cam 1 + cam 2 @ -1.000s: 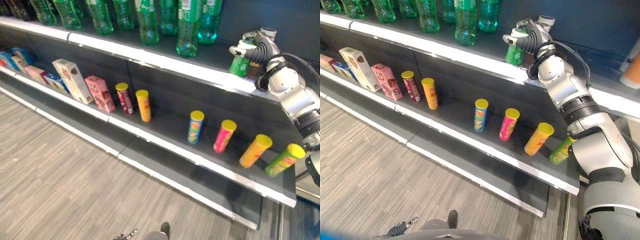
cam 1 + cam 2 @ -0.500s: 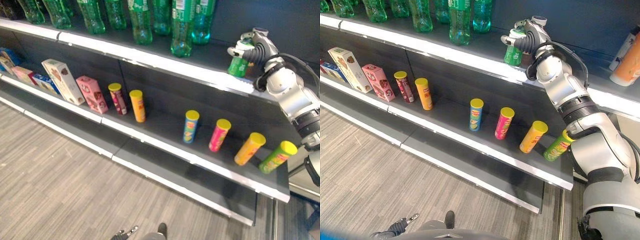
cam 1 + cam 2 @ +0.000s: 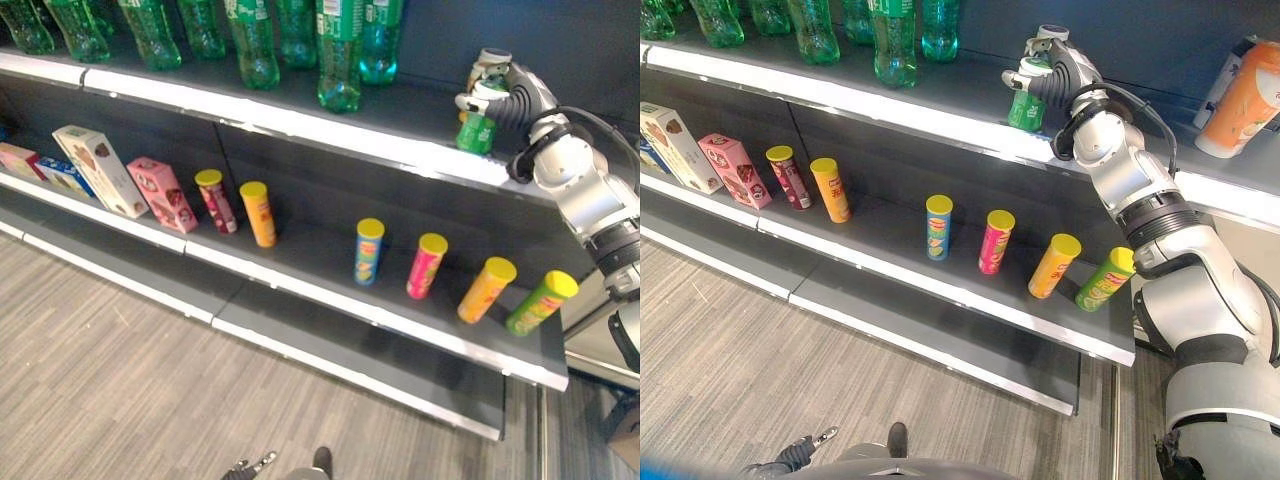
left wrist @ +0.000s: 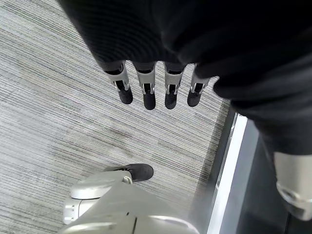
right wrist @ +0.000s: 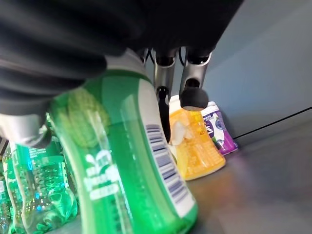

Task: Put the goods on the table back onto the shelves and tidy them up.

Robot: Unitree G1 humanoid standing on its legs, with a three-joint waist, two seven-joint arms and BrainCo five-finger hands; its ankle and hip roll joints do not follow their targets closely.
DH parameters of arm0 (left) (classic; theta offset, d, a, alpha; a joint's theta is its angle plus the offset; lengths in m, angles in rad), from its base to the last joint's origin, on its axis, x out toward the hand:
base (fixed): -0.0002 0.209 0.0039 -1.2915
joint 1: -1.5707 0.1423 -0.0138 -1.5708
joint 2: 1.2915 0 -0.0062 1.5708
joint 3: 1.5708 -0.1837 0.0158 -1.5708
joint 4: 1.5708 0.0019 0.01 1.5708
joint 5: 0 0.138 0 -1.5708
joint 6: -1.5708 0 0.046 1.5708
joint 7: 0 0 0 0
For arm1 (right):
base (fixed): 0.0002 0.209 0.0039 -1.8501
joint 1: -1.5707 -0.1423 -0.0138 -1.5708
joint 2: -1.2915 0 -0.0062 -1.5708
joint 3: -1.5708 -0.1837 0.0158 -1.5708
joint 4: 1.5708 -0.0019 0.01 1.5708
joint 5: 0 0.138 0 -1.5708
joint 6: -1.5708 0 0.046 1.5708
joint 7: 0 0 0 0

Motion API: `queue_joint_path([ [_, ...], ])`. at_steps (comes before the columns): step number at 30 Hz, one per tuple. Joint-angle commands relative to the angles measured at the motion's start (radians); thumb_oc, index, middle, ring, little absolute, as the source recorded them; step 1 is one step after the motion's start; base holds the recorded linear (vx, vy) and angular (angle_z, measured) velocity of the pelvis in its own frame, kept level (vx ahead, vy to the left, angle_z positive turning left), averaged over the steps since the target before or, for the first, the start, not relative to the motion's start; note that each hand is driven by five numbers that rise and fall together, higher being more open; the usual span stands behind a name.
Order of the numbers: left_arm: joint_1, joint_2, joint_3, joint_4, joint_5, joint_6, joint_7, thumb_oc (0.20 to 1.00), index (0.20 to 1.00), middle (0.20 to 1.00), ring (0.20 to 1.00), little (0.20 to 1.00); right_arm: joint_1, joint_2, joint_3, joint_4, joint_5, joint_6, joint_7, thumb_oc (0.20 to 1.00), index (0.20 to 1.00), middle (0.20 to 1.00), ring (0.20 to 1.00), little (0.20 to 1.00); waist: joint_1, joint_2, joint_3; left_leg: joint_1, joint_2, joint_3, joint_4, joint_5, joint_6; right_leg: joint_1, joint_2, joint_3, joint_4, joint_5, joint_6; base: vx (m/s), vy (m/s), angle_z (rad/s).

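Green bottle (image 3: 1026, 104) beside orange pouch (image 5: 195, 146)

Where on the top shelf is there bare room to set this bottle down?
The robot hand holds the green bottle over bare shelf between the row of green bottles and the orange bottle; that stretch looks free. Toward the bottle row it is crowded. Below, a gap lies between the orange can and the blue can.

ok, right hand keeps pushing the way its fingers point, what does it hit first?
Probably the orange pack standing beyond the fingers of the right hand, which is curled round the green bottle. Depth is unclear; the gap may be large.
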Motion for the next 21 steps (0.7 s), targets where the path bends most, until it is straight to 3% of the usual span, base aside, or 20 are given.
queue_joint_path([
  [1, -0.039, 0.022, -0.064, 0.022, 0.011, -0.016, 0.010, 1.000, 1.000, 1.000, 1.000, 1.000, -0.101, -0.026, 0.046, -0.001, -0.017, -0.020, -0.036, 0.200, 0.200, 0.200, 0.200, 0.200, 0.041, 0.003, -0.025, 0.094, 0.131, 0.074, 0.026, -0.085, -0.119, -0.064, -0.058, 0.025, 0.068, 0.020, 0.038, 0.00, 0.000, 0.00],
  [7, -0.041, 0.021, -0.064, 0.025, 0.010, -0.016, 0.010, 1.000, 1.000, 1.000, 1.000, 1.000, -0.105, -0.017, 0.051, 0.006, -0.021, -0.020, -0.035, 0.200, 0.200, 0.200, 0.200, 0.200, 0.041, 0.002, -0.026, 0.097, 0.131, 0.073, 0.026, -0.086, -0.118, -0.063, -0.058, 0.025, 0.067, 0.021, 0.038, 0.00, 0.000, 0.00],
  [8, -0.041, 0.021, -0.064, 0.025, 0.010, -0.016, 0.010, 1.000, 1.000, 1.000, 1.000, 1.000, -0.105, -0.017, 0.051, 0.007, -0.021, -0.021, -0.035, 0.282, 0.282, 0.282, 0.282, 0.282, 0.041, 0.002, -0.026, 0.097, 0.131, 0.073, 0.026, -0.086, -0.118, -0.063, -0.058, 0.025, 0.067, 0.021, 0.038, 0.00, 0.000, 0.00],
  [9, -0.042, 0.022, -0.064, 0.026, 0.011, -0.015, 0.011, 1.000, 1.000, 1.000, 1.000, 1.000, -0.108, -0.014, 0.049, 0.010, -0.020, -0.019, -0.039, 1.000, 1.000, 1.000, 1.000, 1.000, 0.041, 0.001, -0.026, 0.097, 0.130, 0.074, 0.025, -0.087, -0.118, -0.063, -0.058, 0.025, 0.067, 0.021, 0.038, 0.00, 0.000, 0.00],
  [21, -0.050, 0.021, -0.060, 0.037, 0.031, -0.010, 0.014, 1.000, 1.000, 1.000, 1.000, 1.000, -0.114, -0.051, 0.003, -0.094, -0.015, -0.033, -0.089, 1.000, 1.000, 1.000, 1.000, 1.000, 0.021, -0.001, -0.029, 0.108, 0.124, 0.083, 0.022, -0.100, -0.110, -0.069, -0.065, 0.037, 0.066, 0.030, 0.044, 0.00, 0.009, -0.03],
])
